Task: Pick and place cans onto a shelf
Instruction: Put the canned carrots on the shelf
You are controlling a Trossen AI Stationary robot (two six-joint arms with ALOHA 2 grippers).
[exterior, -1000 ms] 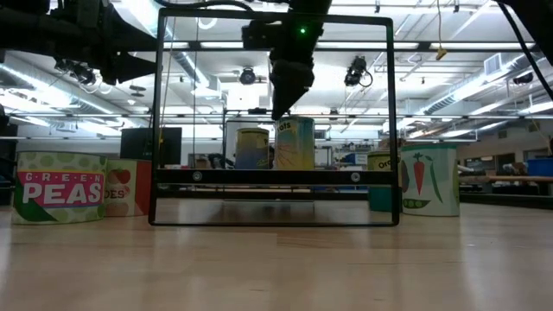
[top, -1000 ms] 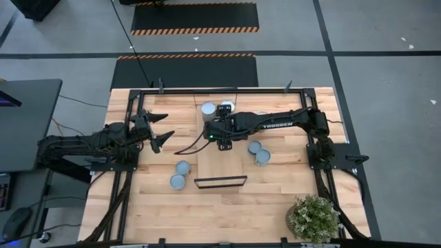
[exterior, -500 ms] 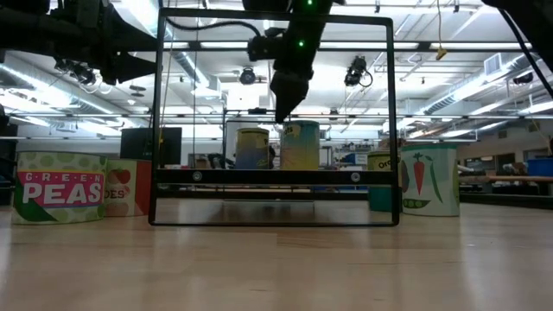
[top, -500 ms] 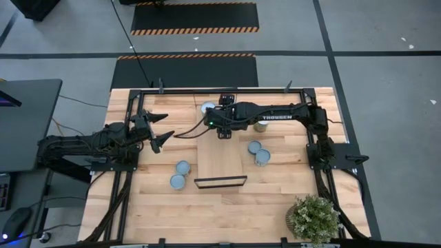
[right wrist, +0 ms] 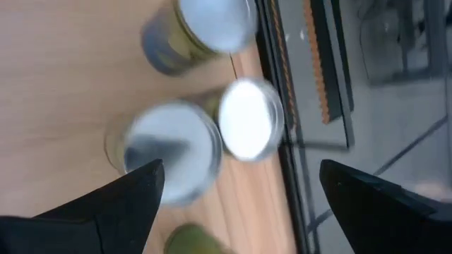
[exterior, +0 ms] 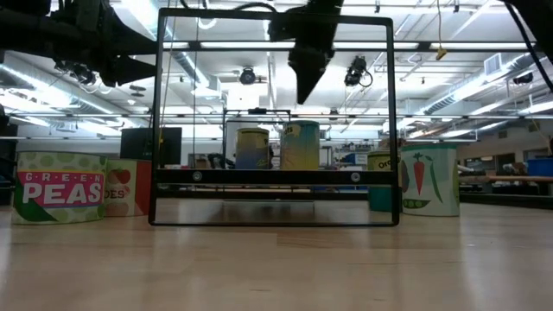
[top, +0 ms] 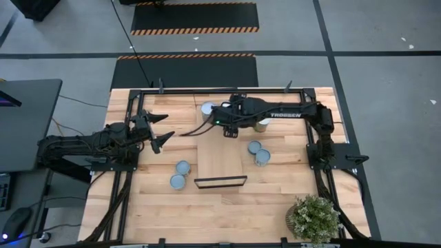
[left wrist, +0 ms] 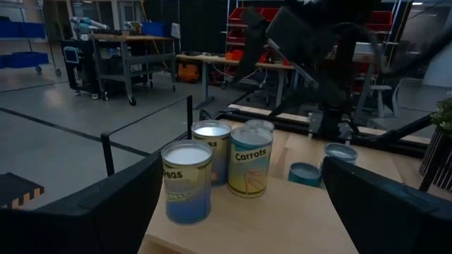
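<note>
Cans on the near tabletop: two (top: 180, 174) stand close together left of the shelf's framed end; in the low view one reads "PEAS" (exterior: 59, 187), with a second tin touching its right side.
Cans right of the board: two (top: 258, 152) stand just beside each other, near the shelf's right edge; the low view shows one printed with a carrot (exterior: 429, 179).
Shelf: long light-wood board (top: 219, 160) lying down the middle of the table, its black bar frame (top: 220, 182) at the near end.
Cans on the shelf: a cluster (left wrist: 220, 166) stands at the board's far end; the left wrist view shows three upright tins just beside one another, the right-hand one labelled "Carrots" (left wrist: 249, 161).
Left gripper: (top: 160, 131) hovers over the table's left side, well apart from the shelf, fingers spread wide and empty, pointing toward the board.
Right gripper: (top: 231, 127) hangs above the far end of the shelf, over the cluster, raised clear of the tin tops in the low view; its fingers (right wrist: 120, 201) stand wide apart with nothing between them.
Plant: a small green bush (top: 313, 218) sits at the table's near right corner.
</note>
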